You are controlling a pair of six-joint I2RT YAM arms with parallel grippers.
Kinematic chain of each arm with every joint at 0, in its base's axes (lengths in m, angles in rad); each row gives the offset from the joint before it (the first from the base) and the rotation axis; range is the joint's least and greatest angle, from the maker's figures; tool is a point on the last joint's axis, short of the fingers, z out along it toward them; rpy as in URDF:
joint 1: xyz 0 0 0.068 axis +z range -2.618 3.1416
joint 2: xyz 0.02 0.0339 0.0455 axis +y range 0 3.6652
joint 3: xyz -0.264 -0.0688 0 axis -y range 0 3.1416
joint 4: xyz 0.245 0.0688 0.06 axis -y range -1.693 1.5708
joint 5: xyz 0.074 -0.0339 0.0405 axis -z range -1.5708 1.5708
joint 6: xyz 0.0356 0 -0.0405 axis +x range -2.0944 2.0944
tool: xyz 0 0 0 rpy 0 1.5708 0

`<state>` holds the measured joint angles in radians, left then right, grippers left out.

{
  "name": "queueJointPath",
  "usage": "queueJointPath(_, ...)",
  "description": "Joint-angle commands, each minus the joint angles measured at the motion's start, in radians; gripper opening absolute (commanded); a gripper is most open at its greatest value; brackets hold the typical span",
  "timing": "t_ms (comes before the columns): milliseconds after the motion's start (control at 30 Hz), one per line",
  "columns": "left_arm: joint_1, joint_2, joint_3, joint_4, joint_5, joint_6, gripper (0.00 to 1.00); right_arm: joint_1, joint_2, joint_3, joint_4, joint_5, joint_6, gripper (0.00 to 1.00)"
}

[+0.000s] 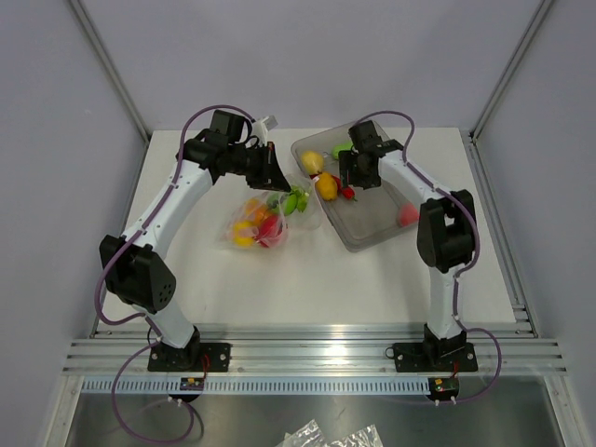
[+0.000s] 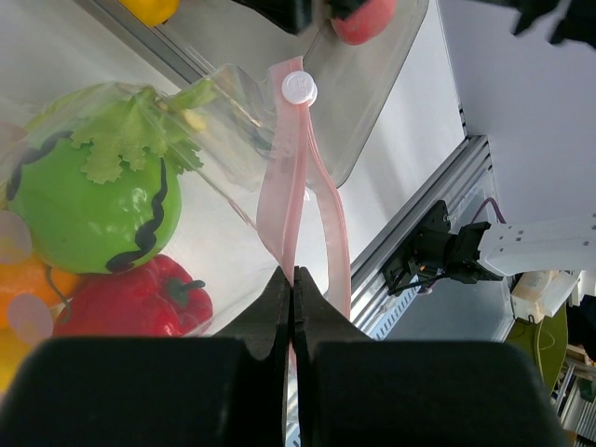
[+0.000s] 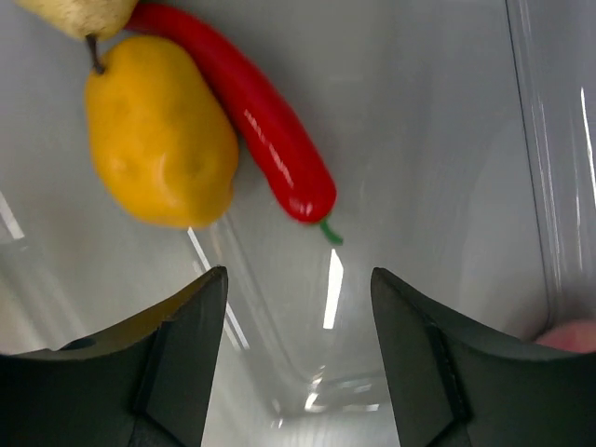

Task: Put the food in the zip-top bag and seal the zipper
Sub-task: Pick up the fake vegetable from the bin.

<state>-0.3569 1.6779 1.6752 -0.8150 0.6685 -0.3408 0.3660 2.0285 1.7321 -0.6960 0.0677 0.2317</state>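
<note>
Pinching the zipper (image 2: 291, 200), my left jaws are pressed fully together on its pink strip, whose lower run vanishes behind them. The zip-top bag (image 1: 253, 223) lies on the surface (image 1: 354, 289) left of the tray (image 1: 368, 223) and holds a green toy (image 2: 79, 200) and a red pepper (image 2: 130, 303); other pieces are cut off at the frame edge. My right jaws stand wide apart, gripping nothing, above a yellow pear (image 3: 158, 140) and a red chilli (image 3: 265, 130) in the tray. A pink item (image 3: 573, 337) barely shows.

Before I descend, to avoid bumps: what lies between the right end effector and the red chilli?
Only bare tray floor up to the red chilli, as the right wrist view shows.
</note>
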Motion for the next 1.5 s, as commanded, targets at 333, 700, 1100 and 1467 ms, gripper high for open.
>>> queueJointPath(333, 0.018, -0.026, 0.058, -0.004, 0.002, 0.020, 0.00, -0.029, 0.305, 0.284, -0.025, -0.015, -0.347, 0.66)
queueJointPath(700, 0.019, -0.012, 0.055, 0.010, 0.011, 0.013, 0.00, -0.033, 0.142, 0.051, 0.065, -0.008, -0.290, 0.06)
queueJointPath(1100, 0.019, 0.016, 0.084, 0.036, 0.042, -0.015, 0.00, -0.030, -0.341, -0.256, -0.062, 0.052, -0.121, 0.04)
queueJointPath(1467, 0.007, 0.045, 0.067, 0.079, 0.031, -0.047, 0.00, 0.266, -0.548, -0.091, -0.499, 0.156, -0.032, 0.05)
